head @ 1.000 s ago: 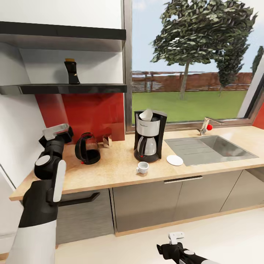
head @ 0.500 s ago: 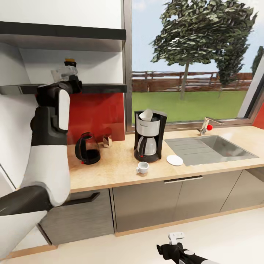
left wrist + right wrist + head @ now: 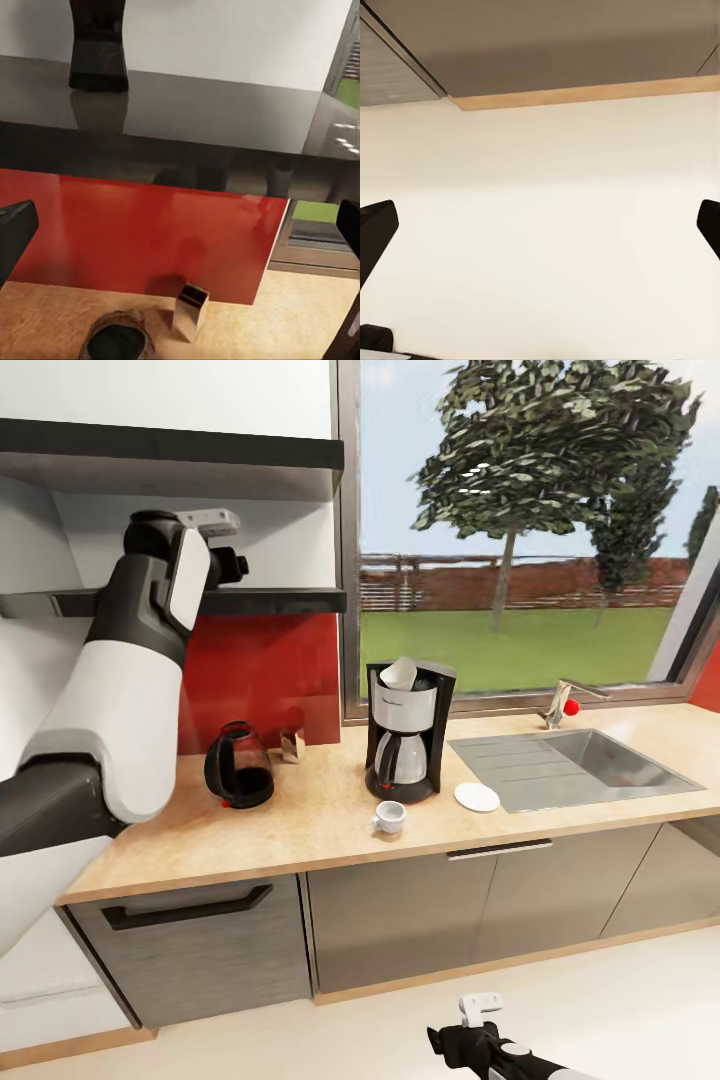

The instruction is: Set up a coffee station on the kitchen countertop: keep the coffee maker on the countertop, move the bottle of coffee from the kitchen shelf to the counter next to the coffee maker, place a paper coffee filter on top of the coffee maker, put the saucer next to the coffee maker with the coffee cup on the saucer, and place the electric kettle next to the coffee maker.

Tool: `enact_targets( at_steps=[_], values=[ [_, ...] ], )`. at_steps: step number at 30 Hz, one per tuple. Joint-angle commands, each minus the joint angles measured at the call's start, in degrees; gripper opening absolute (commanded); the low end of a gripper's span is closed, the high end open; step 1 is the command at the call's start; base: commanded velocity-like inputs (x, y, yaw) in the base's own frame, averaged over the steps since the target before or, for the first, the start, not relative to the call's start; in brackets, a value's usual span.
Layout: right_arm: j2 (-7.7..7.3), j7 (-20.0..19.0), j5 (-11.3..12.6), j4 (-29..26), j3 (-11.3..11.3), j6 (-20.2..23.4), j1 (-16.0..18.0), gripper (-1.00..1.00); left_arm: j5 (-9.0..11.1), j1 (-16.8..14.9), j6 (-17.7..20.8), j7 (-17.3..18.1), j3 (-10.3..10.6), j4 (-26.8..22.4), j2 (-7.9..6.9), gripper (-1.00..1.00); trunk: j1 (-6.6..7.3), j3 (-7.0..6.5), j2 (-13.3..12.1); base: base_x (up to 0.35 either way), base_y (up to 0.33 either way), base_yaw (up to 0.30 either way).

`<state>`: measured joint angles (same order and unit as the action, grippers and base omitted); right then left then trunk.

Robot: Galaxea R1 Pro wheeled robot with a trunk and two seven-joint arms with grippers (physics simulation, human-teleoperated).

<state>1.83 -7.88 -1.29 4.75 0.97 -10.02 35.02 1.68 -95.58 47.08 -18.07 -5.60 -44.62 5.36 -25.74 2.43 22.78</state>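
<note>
- Light-wood tabletop carries the coffee maker, near its middle, just left of the steel sink.
- White paper coffee filter sits on top of the coffee maker.
- Coffee cup stands on the tabletop just in front of the coffee maker; saucer lies bare to its right, apart from the cup.
- Electric kettle stands left of the coffee maker, near the red backsplash; a small tan container is just beside it.
- Bottle of coffee stands on the kitchen shelf.
- Left end effector is raised to shelf level; fingers spread wide in the left wrist view, holding nothing.
- Right end effector hangs low over the pale floor; fingers wide apart, empty.
</note>
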Motion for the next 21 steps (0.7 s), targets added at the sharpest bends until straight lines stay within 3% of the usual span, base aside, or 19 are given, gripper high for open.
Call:
enact_targets(
  at_steps=[1, 9, 15, 21],
  values=[
    [0.01, 0.0, -0.1, 0.3, 0.1, -0.4, 0.1, 1.00, 0.2, -0.2, 0.2, -0.2, -0.1, 0.2, 0.04, 1.00, -0.04, 0.14, 0.1, 0.000, 0.000, 0.000],
    [0.01, 0.0, -0.1, 0.3, 0.1, -0.4, 0.1, 1.00, 0.2, -0.3, -0.8, -0.1, 0.0, 0.2, 0.07, 1.00, -0.04, 0.14, 0.1, 0.000, 0.000, 0.000],
    [-0.01, 0.0, -0.1, 0.2, 0.1, -0.4, 0.1, 1.00, 0.0, -0.1, -6.9, -0.2, -0.1, 0.3, -0.06, 1.00, -0.04, 0.14, 0.1, 0.010, 0.000, 0.000],
    [0.01, 0.0, -0.1, 0.3, 0.1, -0.4, 0.1, 1.00, 0.0, 0.0, -7.7, -0.2, -0.1, 0.2, -0.09, 1.00, -0.04, 0.14, 0.1, 0.278, 0.000, 0.000]
  ],
)
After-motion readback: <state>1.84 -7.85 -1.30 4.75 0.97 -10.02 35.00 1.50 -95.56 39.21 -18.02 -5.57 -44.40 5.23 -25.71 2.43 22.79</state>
